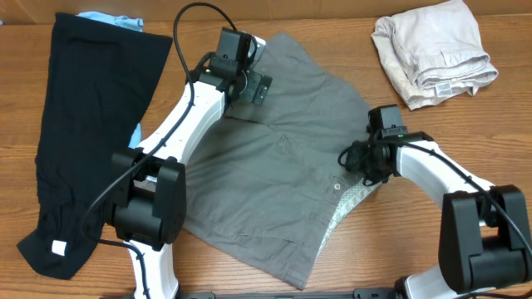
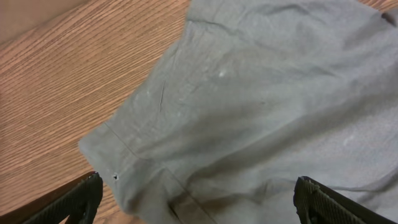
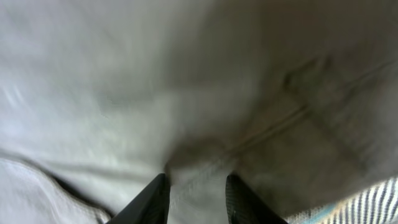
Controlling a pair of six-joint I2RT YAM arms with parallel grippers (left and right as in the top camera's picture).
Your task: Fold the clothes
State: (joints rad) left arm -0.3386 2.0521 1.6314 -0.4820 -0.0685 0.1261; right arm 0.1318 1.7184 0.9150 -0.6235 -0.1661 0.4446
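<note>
The mid-grey shorts (image 1: 283, 166) lie spread flat mid-table, with the pale button (image 1: 337, 187) and whitish waistband lining (image 1: 349, 203) at their right edge. My left gripper (image 1: 249, 87) hovers open over the shorts' far leg; in the left wrist view its fingers (image 2: 199, 205) straddle the hem corner of the grey cloth (image 2: 261, 93). My right gripper (image 1: 356, 158) is at the waistband edge; in the right wrist view its fingers (image 3: 196, 193) pinch a ridge of grey cloth (image 3: 186, 81). A long black garment (image 1: 91, 124) lies at the left.
A folded beige garment (image 1: 432, 50) lies at the back right. A light blue cloth (image 1: 108, 18) peeks out behind the black garment. Bare wooden tabletop (image 2: 62, 74) shows beside the shorts' hem.
</note>
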